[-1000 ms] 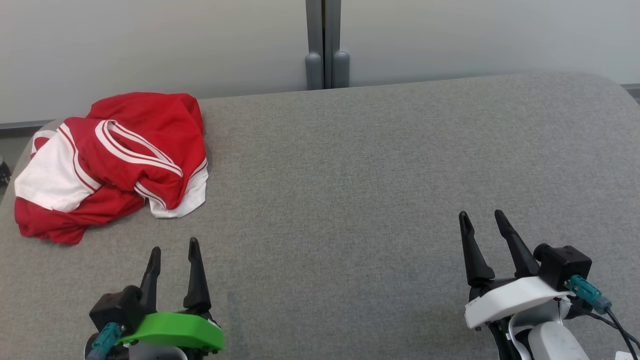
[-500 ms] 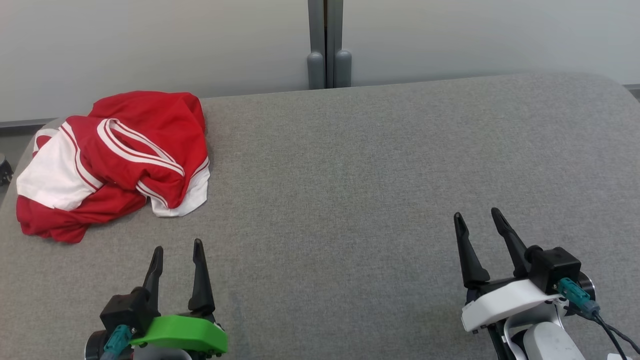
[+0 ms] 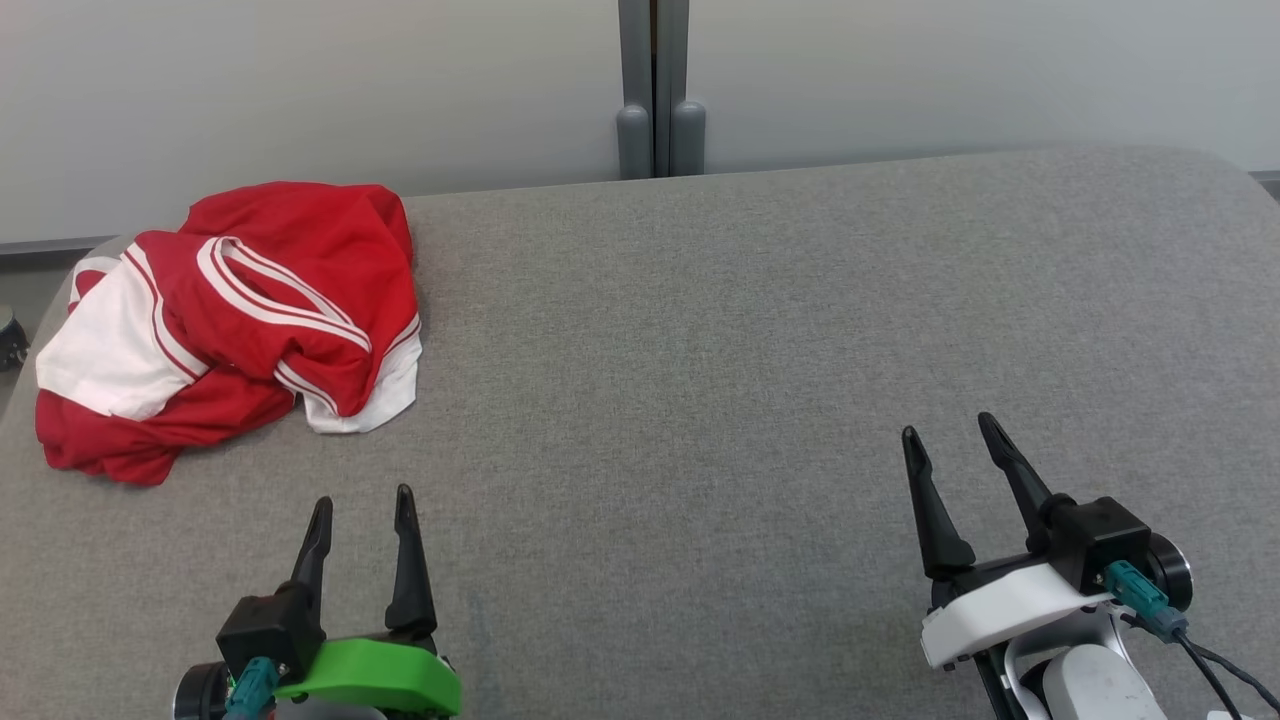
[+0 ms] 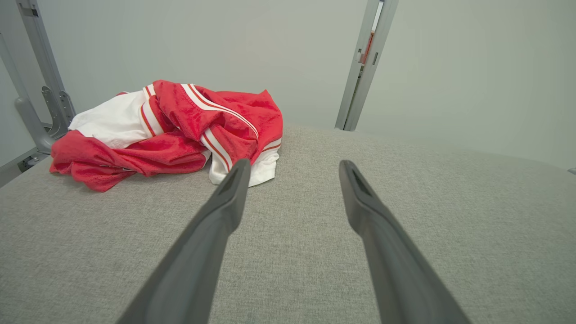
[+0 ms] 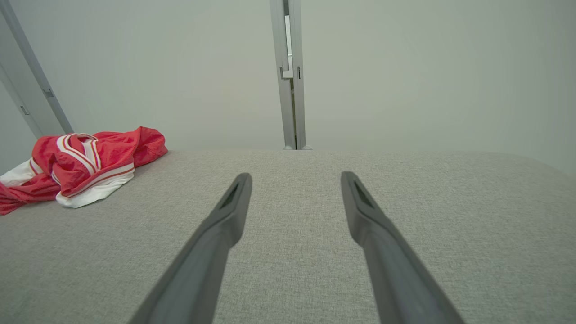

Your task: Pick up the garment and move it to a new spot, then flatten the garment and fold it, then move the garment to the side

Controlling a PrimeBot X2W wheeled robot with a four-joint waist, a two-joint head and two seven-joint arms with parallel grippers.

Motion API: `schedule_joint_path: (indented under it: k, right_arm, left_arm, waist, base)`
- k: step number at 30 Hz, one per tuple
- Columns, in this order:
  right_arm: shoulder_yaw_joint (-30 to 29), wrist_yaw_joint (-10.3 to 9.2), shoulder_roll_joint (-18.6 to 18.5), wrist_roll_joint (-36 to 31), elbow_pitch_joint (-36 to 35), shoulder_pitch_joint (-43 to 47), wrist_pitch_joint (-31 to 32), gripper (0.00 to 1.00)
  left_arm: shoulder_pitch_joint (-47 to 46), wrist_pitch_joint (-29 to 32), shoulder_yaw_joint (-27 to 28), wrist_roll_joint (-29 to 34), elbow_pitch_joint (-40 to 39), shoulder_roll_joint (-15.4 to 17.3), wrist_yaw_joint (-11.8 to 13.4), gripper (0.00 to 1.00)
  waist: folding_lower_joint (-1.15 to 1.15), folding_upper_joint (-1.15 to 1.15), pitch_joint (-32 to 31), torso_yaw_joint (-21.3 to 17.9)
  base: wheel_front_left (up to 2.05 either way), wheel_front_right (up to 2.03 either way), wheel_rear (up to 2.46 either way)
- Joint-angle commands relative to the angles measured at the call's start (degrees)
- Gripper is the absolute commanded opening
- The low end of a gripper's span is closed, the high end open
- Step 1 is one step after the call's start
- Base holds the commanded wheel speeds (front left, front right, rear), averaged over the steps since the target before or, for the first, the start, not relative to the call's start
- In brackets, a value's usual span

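Observation:
A crumpled red garment (image 3: 230, 320) with white panels and white stripes lies bunched at the far left of the grey table (image 3: 700, 350). It also appears in the left wrist view as the garment (image 4: 171, 130) and in the right wrist view as the garment (image 5: 76, 166). My left gripper (image 3: 362, 505) hovers open near the front left, a short way in front of the garment, nothing between its fingers. My right gripper (image 3: 950, 435) stands open at the front right, far from the cloth. In the wrist views the left gripper (image 4: 292, 165) and right gripper (image 5: 294, 177) both show spread, empty fingers.
A pale wall with a grey vertical post (image 3: 655, 90) runs behind the table's far edge. The garment reaches close to the table's left edge. A wide stretch of bare grey fabric lies between the two grippers and toward the far right.
The left gripper has drawn slightly back and to the right; the right gripper has edged left and a little forward. The garment lies as before; the camera shifted slightly.

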Motion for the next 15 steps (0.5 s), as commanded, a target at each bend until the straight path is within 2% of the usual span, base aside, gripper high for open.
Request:
schedule_joint_path:
  k: [1, 15]
  right_arm:
    - [-0.1, 0.0, -0.2, -0.2, 0.0, 0.0, -0.2, 1.0]
    - [-0.3, 0.0, -0.2, -0.2, 0.2, 0.7, -0.2, 1.0]
  left_arm:
    - [0.6, -0.2, 0.0, 0.0, 0.2, 0.4, 0.3, 1.0]
    - [1.1, -0.2, -0.2, -0.4, 0.8, 0.4, 0.2, 1.0]
  waist:
    - [0.0, 0.0, 0.0, 0.0]
    - [0.0, 0.0, -0.4, 0.2]
  base:
    - [0.0, 0.0, 0.0]
    - [0.0, 0.0, 0.0]
